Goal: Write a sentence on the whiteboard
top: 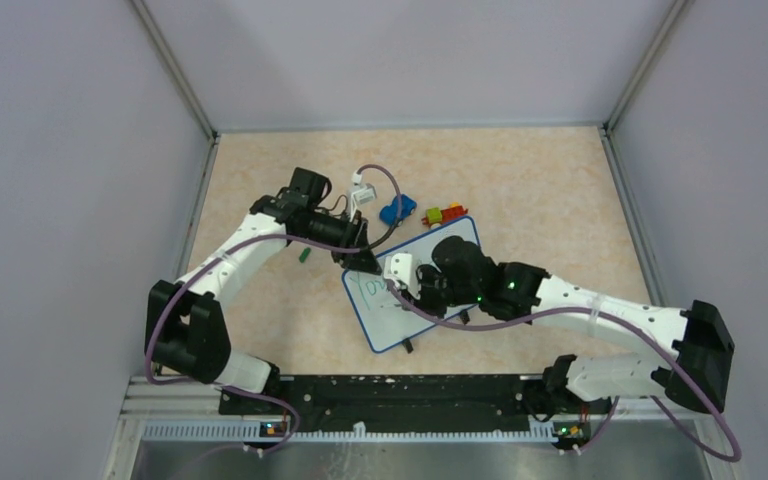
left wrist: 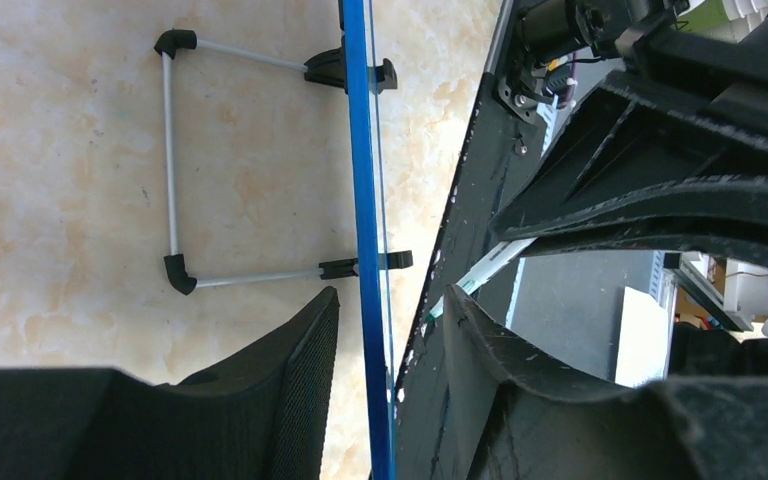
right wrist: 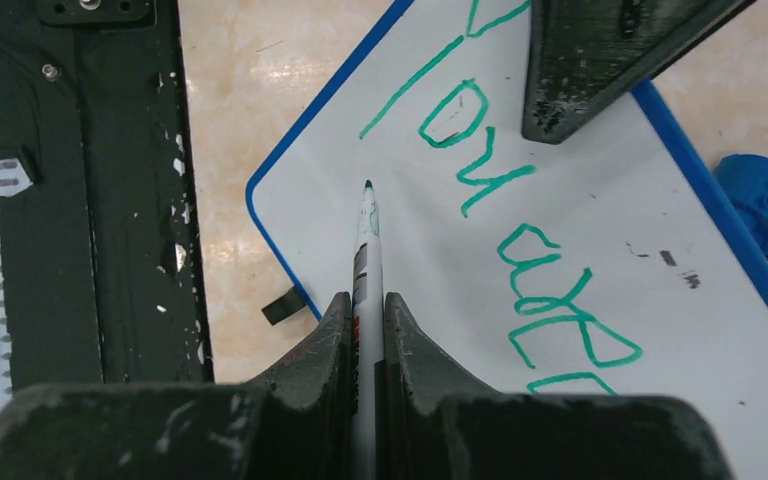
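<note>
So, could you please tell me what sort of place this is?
Probably a robotics lab test cell: plain grey panels wall in a table, two arms are bolted to its near rail, and toy blocks lie beside the whiteboard.

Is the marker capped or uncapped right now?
Uncapped: the marker shows a bare green tip in the right wrist view, clamped in the right gripper over the whiteboard.

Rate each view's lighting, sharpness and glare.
Top external: even soft light, no glare, green writing on the whiteboard too small to read. Left wrist: the board's rim sharp, jaws in the foreground dark, underlit. Right wrist: marker tip and writing crisp, near jaws slightly soft, no glare on the board.
</note>
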`<state>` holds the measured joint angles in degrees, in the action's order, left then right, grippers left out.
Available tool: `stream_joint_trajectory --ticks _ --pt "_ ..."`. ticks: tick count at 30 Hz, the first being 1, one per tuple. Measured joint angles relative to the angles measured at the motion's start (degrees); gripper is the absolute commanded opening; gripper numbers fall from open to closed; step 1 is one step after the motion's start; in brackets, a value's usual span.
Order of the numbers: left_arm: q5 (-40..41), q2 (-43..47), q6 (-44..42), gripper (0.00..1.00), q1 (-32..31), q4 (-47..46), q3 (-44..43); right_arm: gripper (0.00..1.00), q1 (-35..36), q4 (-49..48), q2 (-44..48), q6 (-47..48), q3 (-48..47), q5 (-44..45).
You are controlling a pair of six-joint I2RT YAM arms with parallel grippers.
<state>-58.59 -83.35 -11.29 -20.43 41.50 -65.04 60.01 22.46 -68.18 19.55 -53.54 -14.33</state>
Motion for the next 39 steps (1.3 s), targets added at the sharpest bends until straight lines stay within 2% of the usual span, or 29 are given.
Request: stream_joint_trajectory --ticks 11,20,39 --pt "1.1 -0.1 0.7 0.30 -0.2 0.0 0.3 0.00 3.3 -7.0 -0.2 1.5 6.0 4.0" --pt "1.6 -0.5 1.1 0.21 -0.2 -0.1 0.3 0.00 4.0 -9.7 -0.2 1.7 6.9 4.0" --pt "1.9 -0.5 2.1 0.08 -0.2 -0.6 0.3 0.00 4.1 -9.4 0.7 2.7 8.5 3.7"
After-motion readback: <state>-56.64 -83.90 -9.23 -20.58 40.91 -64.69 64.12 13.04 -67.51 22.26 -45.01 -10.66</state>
